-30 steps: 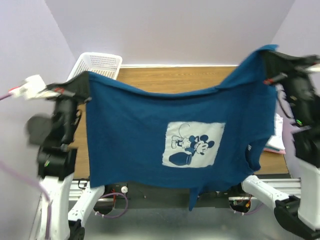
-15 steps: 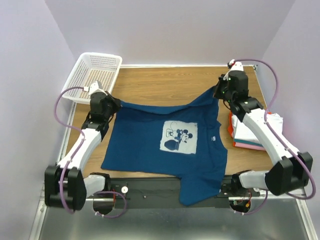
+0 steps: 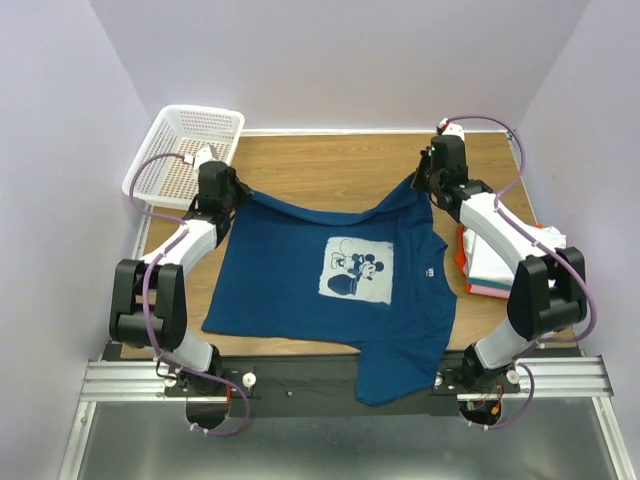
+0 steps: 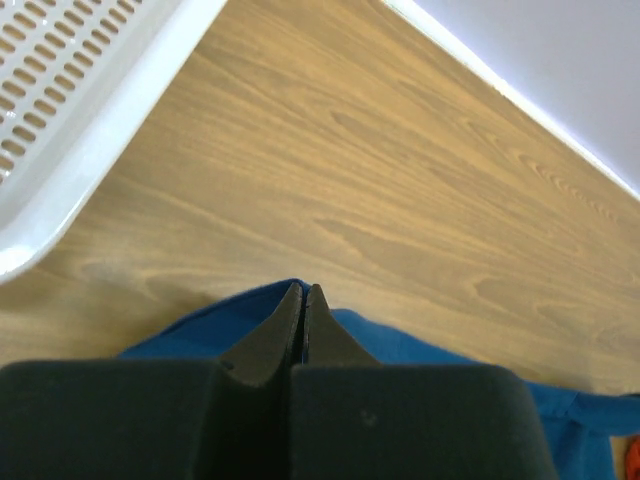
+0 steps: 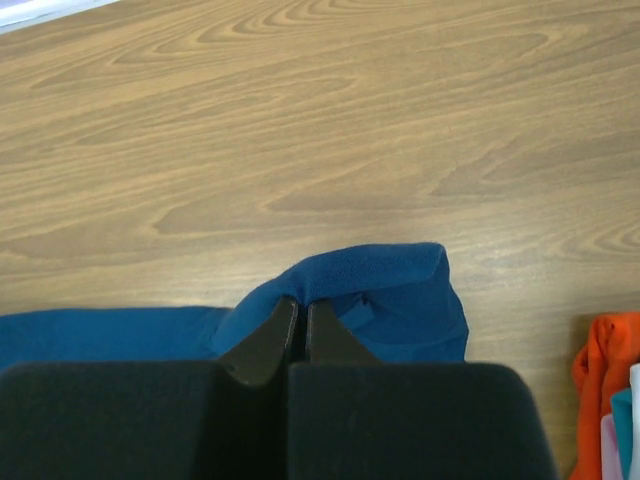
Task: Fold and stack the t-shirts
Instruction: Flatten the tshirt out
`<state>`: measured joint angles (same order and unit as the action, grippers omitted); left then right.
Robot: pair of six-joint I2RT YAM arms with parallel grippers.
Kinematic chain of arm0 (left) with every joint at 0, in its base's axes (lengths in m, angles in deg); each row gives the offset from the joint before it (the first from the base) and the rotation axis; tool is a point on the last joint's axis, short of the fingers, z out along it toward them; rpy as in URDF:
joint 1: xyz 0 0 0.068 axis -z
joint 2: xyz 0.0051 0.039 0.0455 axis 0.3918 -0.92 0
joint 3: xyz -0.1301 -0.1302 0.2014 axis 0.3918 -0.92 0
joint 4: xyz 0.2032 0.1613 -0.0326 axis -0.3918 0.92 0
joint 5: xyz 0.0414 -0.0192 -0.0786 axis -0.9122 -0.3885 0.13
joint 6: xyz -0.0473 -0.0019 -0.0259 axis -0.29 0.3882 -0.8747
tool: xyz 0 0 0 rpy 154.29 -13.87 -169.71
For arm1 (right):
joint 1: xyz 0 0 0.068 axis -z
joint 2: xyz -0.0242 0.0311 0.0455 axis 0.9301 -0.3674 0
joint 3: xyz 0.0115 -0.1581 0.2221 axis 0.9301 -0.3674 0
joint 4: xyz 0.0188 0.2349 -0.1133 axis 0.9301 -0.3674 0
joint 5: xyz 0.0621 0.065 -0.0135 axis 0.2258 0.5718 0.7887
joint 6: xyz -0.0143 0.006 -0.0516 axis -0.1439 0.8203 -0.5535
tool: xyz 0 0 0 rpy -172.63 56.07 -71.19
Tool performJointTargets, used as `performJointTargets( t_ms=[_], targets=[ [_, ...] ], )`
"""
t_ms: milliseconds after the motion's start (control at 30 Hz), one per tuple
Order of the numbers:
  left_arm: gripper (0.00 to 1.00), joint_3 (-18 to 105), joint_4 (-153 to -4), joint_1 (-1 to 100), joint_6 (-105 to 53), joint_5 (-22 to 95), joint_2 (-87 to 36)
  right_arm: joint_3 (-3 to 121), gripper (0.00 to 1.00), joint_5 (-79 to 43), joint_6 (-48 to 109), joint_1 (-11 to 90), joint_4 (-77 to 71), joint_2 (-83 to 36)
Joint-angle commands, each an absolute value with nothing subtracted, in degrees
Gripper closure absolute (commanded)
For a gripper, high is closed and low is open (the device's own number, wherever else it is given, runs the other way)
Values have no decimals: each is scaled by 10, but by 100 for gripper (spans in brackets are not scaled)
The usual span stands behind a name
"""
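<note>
The dark teal-blue tee point(image 3: 300, 290) with its white Mickey print point(image 3: 357, 272) lies spread on the wooden table point(image 3: 330, 160), a sleeve hanging over the front edge. My left gripper point(image 3: 232, 196) is shut on the tee's far left corner point(image 4: 250, 318). My right gripper point(image 3: 424, 180) is shut on the far right corner point(image 5: 380, 285). Both corners are still held up above the table. A stack of folded white, pink and orange-red tees point(image 3: 505, 262) lies at the right edge; its orange edge shows in the right wrist view point(image 5: 605, 370).
A white plastic mesh basket point(image 3: 185, 150) stands at the back left corner, close beside my left gripper; its rim shows in the left wrist view point(image 4: 90, 150). Purple walls enclose the table on three sides.
The tee hung in the air between both raised arms a second ago. Both grippers have come down and moved away from the near edge, laying it flat on the table.
</note>
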<state>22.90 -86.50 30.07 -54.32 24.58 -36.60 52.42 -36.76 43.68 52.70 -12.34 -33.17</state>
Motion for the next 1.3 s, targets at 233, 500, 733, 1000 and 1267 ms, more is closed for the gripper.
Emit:
performJointTargets(
  t_ms=[233,500,733,1000,1267],
  targets=[
    [100,339,-813,304,-585,175,-472,607,99,-438,447,529,-101,-428],
    [100,403,-735,305,-637,98,-535,676,97,-441,447,536,-100,-528],
    [84,443,-695,322,-653,66,-552,746,87,-399,444,550,-101,-613],
    [2,448,-667,381,-639,40,-484,734,0,-307,420,556,-110,-562],
    [2,370,-683,419,-582,100,-403,566,0,-198,449,556,-114,-414]
  ],
)
